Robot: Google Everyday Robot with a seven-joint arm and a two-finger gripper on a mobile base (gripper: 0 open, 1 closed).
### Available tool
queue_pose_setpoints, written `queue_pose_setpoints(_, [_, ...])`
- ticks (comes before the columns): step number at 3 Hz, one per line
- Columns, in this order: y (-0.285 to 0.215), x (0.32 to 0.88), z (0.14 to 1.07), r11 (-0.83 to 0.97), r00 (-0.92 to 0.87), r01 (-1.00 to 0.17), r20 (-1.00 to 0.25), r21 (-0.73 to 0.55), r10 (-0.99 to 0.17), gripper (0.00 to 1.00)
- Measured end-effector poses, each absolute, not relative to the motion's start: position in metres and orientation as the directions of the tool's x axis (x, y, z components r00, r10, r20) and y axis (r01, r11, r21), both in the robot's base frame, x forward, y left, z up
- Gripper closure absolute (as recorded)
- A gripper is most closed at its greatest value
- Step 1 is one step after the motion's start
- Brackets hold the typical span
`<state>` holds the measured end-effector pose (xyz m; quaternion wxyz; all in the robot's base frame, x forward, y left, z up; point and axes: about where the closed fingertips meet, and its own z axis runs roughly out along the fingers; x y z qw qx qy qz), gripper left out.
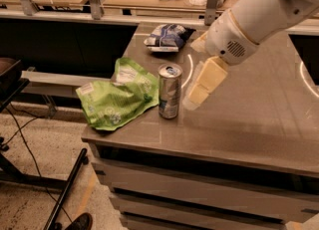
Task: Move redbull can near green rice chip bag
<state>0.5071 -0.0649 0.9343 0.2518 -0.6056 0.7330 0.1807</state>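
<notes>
Counter: redbull can beside green rice chip bag; gripper near can.

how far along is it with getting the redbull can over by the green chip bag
Looks done: the redbull can stands upright on the table, right beside the edge of the green rice chip bag. In hand: nothing; the gripper hangs to the can's right, apart from it. Left: probably only pulling the arm clear.
</notes>
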Motion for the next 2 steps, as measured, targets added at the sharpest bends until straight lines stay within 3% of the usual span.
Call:
queue_pose_setpoints(1, [-0.1137, 0.4956, 0.9281, 0.280, -0.207, -0.959, -0.584, -0.036, -0.785, 0.00])
queue_pose_setpoints(2, [-0.1201, 0.4940, 0.9284, 0.293, -0.217, -0.955, -0.583, -0.037, -0.783, 0.00])
